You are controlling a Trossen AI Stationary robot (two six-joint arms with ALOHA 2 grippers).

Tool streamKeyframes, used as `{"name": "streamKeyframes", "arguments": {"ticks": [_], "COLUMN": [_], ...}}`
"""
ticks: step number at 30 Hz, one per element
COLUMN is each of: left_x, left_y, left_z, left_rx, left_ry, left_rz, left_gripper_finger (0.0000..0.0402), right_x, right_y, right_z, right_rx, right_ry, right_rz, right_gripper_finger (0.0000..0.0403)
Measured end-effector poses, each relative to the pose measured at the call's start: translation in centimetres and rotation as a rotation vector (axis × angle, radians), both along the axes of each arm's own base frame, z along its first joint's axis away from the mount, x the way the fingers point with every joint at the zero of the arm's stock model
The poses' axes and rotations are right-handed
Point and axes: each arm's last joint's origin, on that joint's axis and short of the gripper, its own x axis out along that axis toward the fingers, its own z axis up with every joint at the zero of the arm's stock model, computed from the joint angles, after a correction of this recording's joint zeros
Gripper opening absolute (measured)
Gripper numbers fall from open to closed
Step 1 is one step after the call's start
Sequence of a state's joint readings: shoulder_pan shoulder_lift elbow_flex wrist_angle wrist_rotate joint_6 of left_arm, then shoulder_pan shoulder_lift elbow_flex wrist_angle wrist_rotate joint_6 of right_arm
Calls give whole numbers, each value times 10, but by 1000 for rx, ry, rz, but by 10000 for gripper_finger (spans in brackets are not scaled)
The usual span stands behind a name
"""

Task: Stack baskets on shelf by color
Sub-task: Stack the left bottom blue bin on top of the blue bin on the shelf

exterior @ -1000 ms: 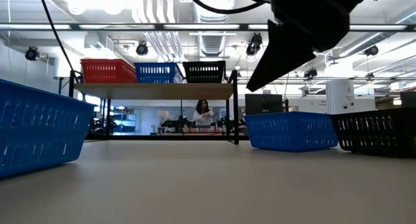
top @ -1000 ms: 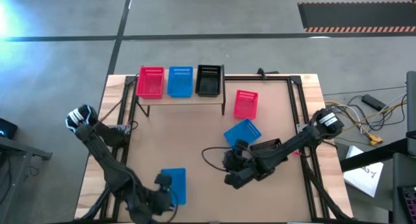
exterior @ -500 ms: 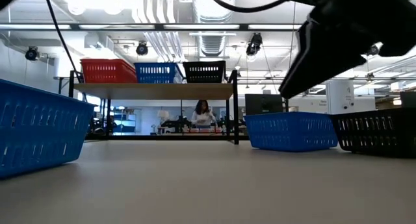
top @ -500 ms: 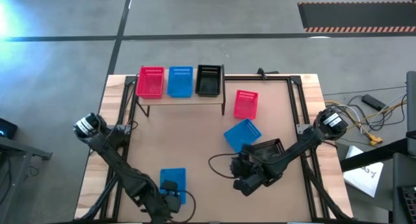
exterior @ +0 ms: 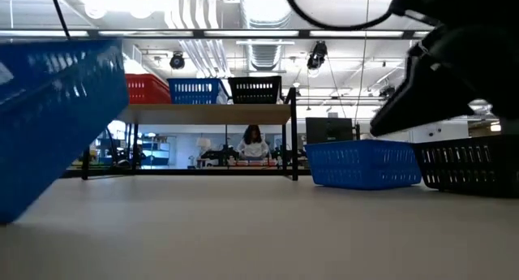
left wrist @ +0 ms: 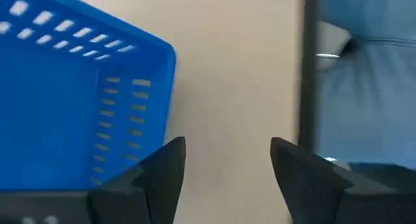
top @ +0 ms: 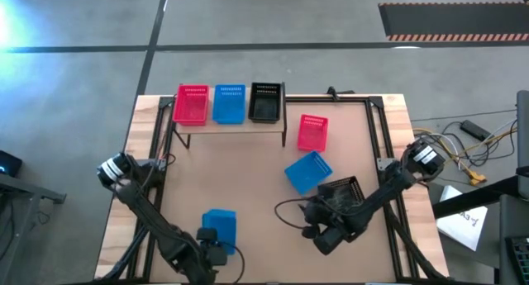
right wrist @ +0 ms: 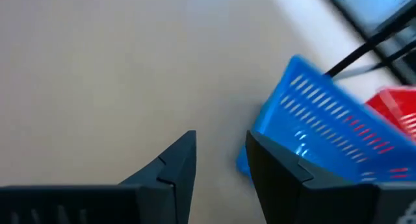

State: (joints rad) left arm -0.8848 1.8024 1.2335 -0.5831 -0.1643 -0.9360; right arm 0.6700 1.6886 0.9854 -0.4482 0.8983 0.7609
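Shelf (top: 229,122) carries one red, one blue, one black basket. Four baskets remain on the tabletop (top: 240,186). Left hand (left wrist: 224,178) wide, beside blue basket (top: 219,225). Right hand (right wrist: 218,162) narrow, empty.

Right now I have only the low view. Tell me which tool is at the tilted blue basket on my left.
Observer: The left tool, at the table's near edge, next to that blue basket.
Operator: Report its fingers.
Observer: Open in the left wrist view. There is bare table between them, and the basket sits beside one finger.
Operator: Count the baskets on the table.
Observer: Four. That one, a second blue basket, a black basket and a red basket behind the second blue one.
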Motion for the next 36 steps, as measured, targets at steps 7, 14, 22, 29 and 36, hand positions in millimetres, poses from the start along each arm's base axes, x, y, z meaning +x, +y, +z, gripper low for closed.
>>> {"name": "streamKeyframes", "arguments": {"ticks": [7, 14, 22, 29, 36], "left_x": [2, 2, -8, 0, -3], "left_y": [1, 2, 16, 25, 35], "left_z": [3, 34, 33, 29, 9], "left_rx": [52, 126, 313, 382, 433], "left_ry": [-50, -86, -15, -24, 5], "left_rz": [39, -69, -199, -286, -280], "left_gripper_finger": [158, 111, 98, 173, 198], "right_x": [-1, 0, 2, 3, 3], "right_y": [3, 2, 3, 4, 4], "right_z": [-2, -1, 1, 1, 1], "right_rx": [-29, -30, -30, -28, -40], "right_ry": [-110, -111, -153, -166, -179], "right_rz": [-19, -22, -34, -37, -44], "right_gripper_finger": [128, 123, 123, 119, 118]}}
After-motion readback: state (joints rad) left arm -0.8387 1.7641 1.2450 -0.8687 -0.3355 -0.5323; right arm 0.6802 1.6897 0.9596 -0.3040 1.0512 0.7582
